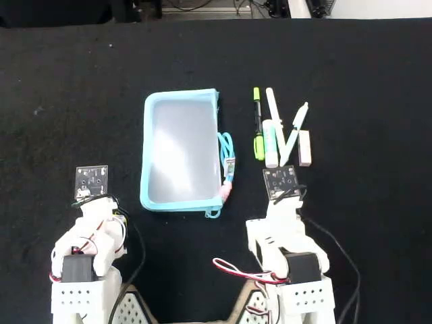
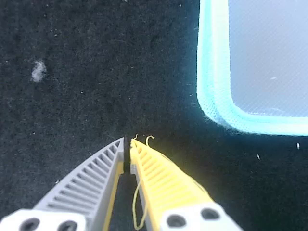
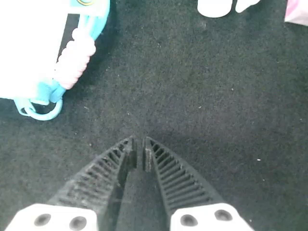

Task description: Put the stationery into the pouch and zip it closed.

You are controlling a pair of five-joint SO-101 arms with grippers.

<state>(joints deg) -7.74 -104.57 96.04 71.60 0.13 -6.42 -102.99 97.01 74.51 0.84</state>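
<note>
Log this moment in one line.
phase: not started | light-blue zip pouch: flat | white and green pens: beside pouch | left gripper: shut | right gripper: shut

Black fuzzy cloth [image 1: 364, 81] covering the whole desk, pale lint speck [image 2: 38, 71] on it, dark cables [image 1: 202, 5] beyond the far edge, bright white patch [image 1: 378, 7] at the far right corner.

Surface: black table [image 1: 351, 61]
Middle: light-blue pouch [image 1: 182, 148], lying flat
Beside it: highlighter [image 1: 258, 145], pens [image 1: 275, 108], eraser [image 1: 305, 148], in a row
</note>
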